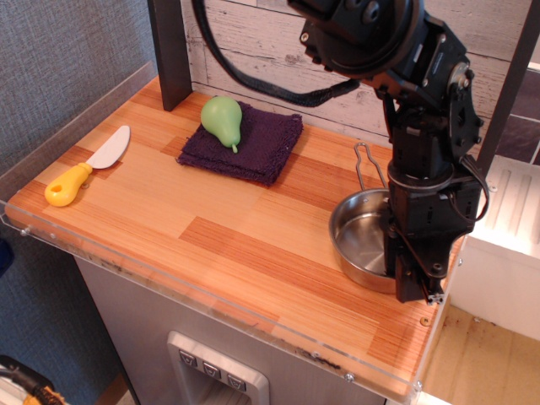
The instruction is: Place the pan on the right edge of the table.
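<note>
Pan [363, 240] sits near the table's [211, 245] right edge w/ wire handle pointing to the back wall; shiny steel, shallow, empty. Gripper [413, 283] is down at its right rim, seemingly clamped on it, tho can't tell for sure. Looks like the placing step; next prob. release & lift straight up w/o dragging pan.

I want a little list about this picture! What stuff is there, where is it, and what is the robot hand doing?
pan: near the table's right edge, wire handle pointing toward the back wall
gripper: down at the pan's right side; grip cannot be told
pear: green, lying on the purple cloth
knife: yellow handle, far left
table: striped wood with a clear rim
</note>
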`<state>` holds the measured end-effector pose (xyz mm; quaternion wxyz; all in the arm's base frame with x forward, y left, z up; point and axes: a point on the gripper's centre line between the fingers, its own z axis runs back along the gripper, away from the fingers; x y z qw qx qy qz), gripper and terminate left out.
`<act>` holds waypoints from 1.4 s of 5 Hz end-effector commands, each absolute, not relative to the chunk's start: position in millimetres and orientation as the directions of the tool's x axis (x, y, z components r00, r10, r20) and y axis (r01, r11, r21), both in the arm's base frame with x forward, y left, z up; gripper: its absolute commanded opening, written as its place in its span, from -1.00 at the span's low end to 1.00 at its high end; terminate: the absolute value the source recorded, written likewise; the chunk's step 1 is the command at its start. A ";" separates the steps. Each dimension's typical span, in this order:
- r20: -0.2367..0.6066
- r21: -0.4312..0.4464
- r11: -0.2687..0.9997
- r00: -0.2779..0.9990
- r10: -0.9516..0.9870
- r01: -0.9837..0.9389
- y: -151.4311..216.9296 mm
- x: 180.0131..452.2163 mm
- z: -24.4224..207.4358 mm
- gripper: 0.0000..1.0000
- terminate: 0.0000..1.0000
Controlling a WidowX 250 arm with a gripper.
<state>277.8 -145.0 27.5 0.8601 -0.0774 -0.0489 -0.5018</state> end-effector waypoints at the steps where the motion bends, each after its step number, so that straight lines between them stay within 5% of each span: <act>1: 0.454 0.005 0.528 0.468 -0.758 0.849 -108.8 263.8 122.4 1.00 -1.00; 2: 0.344 0.090 0.715 0.652 -0.675 0.693 -72.1 246.0 176.7 1.00 -1.00; 3: 0.199 0.170 0.844 0.821 -0.535 0.509 -38.3 233.0 191.5 1.00 -1.00; 4: 0.087 0.217 0.927 0.940 -0.330 0.306 -18.5 231.4 165.5 1.00 -1.00; 5: 0.069 0.160 0.985 0.994 -0.082 0.070 -12.1 231.0 150.5 1.00 -1.00; 7: 0.141 -0.025 0.999 0.989 -0.036 0.040 0.1 238.1 139.4 1.00 -1.00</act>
